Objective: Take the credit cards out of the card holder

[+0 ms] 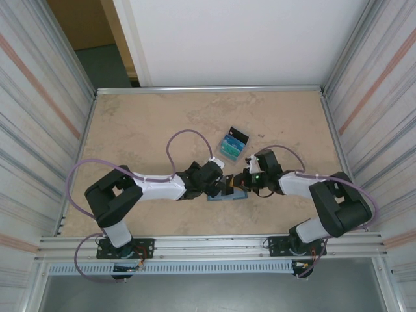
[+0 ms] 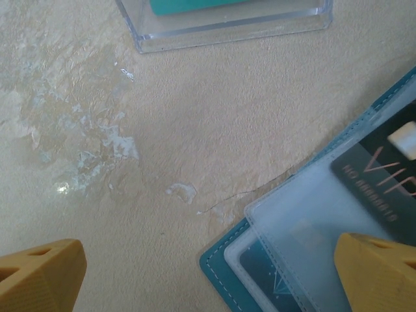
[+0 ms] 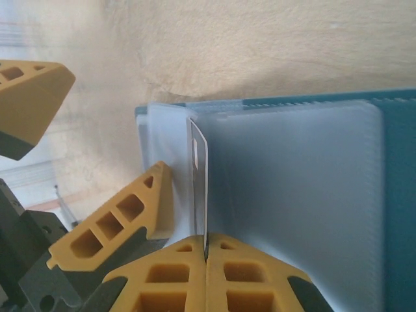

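Observation:
The card holder [image 1: 227, 194] lies open on the table between the two arms, teal-blue with frosted clear sleeves [image 3: 292, 195]. My right gripper [image 3: 206, 257] is shut on the near edge of a thin dark credit card [image 3: 200, 175], which stands edge-on over the holder. In the left wrist view that black card [image 2: 380, 175] with pale lettering shows above a sleeve, and another dark card [image 2: 273, 279] lies in the sleeve below. My left gripper [image 2: 208, 279] is open wide over the holder's corner [image 2: 218, 260], with one finger [image 2: 380, 273] over the sleeve and the other [image 2: 39, 276] above bare table.
A clear plastic box [image 1: 234, 144] with a teal card [image 2: 195, 5] and more cards stands just beyond the holder. Metal rails edge the tabletop, and corrugated walls [image 1: 39, 97] rise on both sides. Bare table stretches to the left and far side.

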`<action>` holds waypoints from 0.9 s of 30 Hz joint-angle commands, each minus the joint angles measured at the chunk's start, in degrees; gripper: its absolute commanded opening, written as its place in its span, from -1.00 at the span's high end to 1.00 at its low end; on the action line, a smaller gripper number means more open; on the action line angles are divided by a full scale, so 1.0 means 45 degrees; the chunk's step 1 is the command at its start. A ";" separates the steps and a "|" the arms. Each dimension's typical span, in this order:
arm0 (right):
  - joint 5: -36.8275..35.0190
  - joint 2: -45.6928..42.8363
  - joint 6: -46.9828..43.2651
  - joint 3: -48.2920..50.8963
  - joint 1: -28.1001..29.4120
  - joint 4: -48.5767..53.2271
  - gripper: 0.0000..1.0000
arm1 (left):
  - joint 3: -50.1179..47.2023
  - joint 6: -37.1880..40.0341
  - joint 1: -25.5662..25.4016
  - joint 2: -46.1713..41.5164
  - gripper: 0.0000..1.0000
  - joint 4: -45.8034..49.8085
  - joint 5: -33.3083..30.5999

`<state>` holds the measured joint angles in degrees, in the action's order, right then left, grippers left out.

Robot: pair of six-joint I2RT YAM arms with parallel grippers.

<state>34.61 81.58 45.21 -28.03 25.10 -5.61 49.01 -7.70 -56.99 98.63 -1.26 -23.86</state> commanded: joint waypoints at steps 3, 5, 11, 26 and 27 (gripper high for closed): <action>-0.1672 -0.1397 -0.1348 -0.0549 0.0006 0.3257 1.00 | -0.0796 0.0558 0.0301 -0.0241 -0.97 0.0240 -0.0016; -0.2035 -0.1981 -0.1637 -0.0774 0.0065 0.4015 1.00 | -0.0995 0.0850 0.0340 -0.0427 -0.97 -0.0004 0.0133; -0.3253 -0.3690 -0.2507 -0.1556 0.0268 0.6004 1.00 | -0.1688 0.2110 0.0549 -0.1024 -0.97 -0.0762 0.1023; -0.6075 -0.2956 -0.6012 -0.5596 0.0418 0.8456 1.00 | -0.2421 0.3519 0.1260 -0.3020 -0.97 -0.0913 0.2499; -0.6183 -0.2593 -0.6329 -0.6010 0.0417 0.8570 1.00 | -0.2383 0.3390 0.1262 -0.3190 -0.97 -0.0796 0.2581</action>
<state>10.48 67.07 23.11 -50.76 26.65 29.91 38.54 6.42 -51.53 87.81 -5.91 -13.87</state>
